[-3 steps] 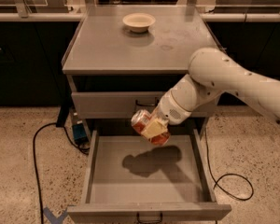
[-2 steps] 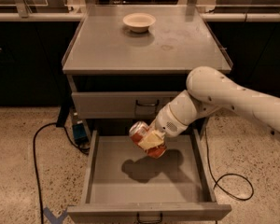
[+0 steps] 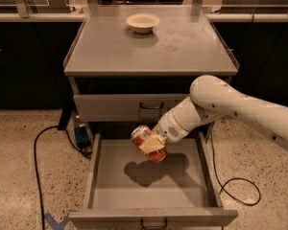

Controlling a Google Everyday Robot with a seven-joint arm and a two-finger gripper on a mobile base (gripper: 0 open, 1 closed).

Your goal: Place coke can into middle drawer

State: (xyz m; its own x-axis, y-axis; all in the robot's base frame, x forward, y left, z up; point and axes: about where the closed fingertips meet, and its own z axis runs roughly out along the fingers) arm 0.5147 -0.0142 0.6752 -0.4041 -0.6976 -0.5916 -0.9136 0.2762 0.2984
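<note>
The coke can (image 3: 143, 137) is red-orange with a silver top and is held tilted in my gripper (image 3: 151, 145). The gripper's cream fingers (image 3: 152, 142) are shut on the can. It hangs over the open middle drawer (image 3: 115, 190), near the drawer's back and a little above its flat grey floor. The can's shadow falls on the floor below it. My white arm reaches in from the right. The drawer is pulled far out, with its small dark loop handle (image 3: 153, 223) at the front.
The upper drawer front (image 3: 110, 107) is closed above. A cream bowl (image 3: 142, 22) sits at the back of the cabinet top (image 3: 182, 47). A black cable (image 3: 38, 176) runs over the floor at the left, another (image 3: 235, 188) at the right.
The gripper with the can has moved down and a little to the left, lower into the open drawer. The can's shadow has drawn nearer under it.
</note>
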